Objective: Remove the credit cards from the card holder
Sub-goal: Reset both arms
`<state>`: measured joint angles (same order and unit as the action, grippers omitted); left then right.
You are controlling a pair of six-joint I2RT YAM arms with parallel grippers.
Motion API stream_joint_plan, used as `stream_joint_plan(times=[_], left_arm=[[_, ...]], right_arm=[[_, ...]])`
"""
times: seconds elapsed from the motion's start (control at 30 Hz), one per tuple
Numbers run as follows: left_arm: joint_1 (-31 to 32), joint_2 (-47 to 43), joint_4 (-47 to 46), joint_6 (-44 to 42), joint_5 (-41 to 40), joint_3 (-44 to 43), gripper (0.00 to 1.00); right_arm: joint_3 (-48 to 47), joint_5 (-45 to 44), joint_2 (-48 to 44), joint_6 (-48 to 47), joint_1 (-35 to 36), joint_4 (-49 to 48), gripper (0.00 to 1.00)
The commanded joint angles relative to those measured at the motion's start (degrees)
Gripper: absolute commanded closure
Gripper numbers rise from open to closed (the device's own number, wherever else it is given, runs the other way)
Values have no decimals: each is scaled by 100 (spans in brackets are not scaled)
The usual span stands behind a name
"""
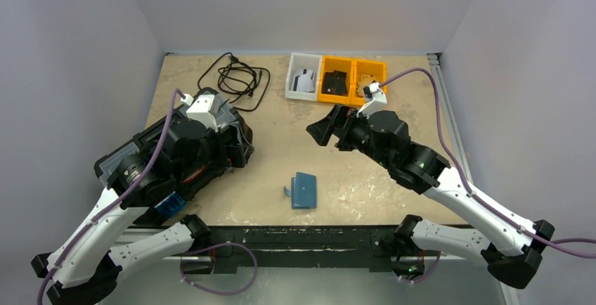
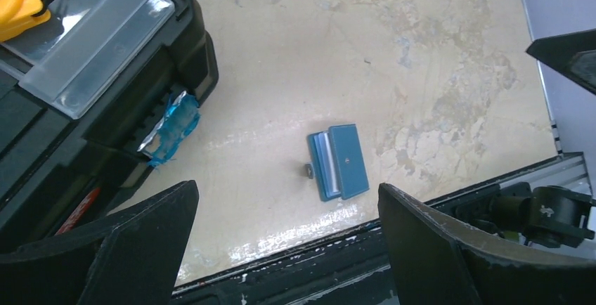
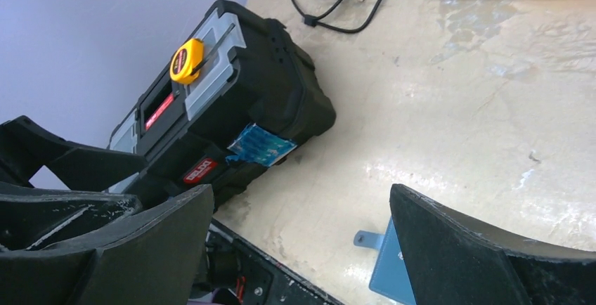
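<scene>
Card holder (image 1: 304, 190) lay flat on table (image 1: 393, 178) near front edge, between both arms, untouched. Left gripper (image 2: 284, 199) hovered above it beside black toolbox (image 1: 176, 157), jaws spread wide, empty. Right gripper (image 1: 327, 128) hung mid-table, jaws also spread wide, nothing between them. Pale card with black stripe (image 1: 303, 80) sat in white bin (image 1: 293, 73), black card (image 1: 336, 82) in middle yellow bin (image 1: 325, 95). Tan card (image 1: 366, 80) in far yellow bin, partly hidden behind right wrist. Black cable (image 1: 235, 76) coiled at back left.
</scene>
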<state>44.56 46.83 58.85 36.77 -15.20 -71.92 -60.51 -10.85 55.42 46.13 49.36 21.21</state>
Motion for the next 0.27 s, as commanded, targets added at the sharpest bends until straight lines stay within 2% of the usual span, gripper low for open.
stream_joint_plan(times=[0.0,0.23], left_arm=[[-43,45,134,-212,-281,-117,0],[-43,30,78,-191,-286,-18,0]], right_arm=[[25,-385,-204,-212,-24,118,1],[171,-391,-251,-183,-27,34,1]])
